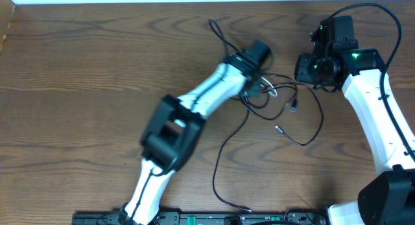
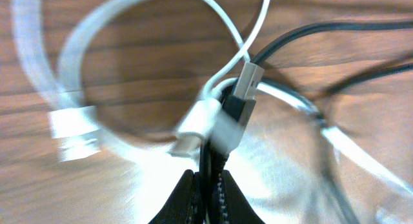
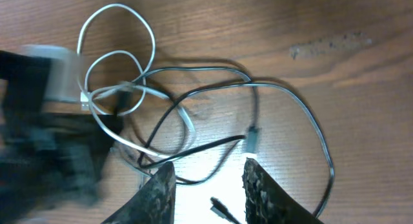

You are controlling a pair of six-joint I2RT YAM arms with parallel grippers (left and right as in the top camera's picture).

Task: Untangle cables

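Left claw [image 2: 208, 185], tips in view, pinches the black cable [image 2: 310, 33] beneath blurred white cable [image 2: 197, 121].

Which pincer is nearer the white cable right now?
Left. Left pincer is shut, plugs of the white cable right at its tips. Right pincer hangs open, apart from the cable, to its right.

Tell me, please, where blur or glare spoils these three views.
Overhead: evenly lit and mostly sharp, the left arm slightly smeared. Left wrist: the white cable is soft and streaked, with glare on the table below. Right wrist: the black cable is crisp, the left arm a dark blur.
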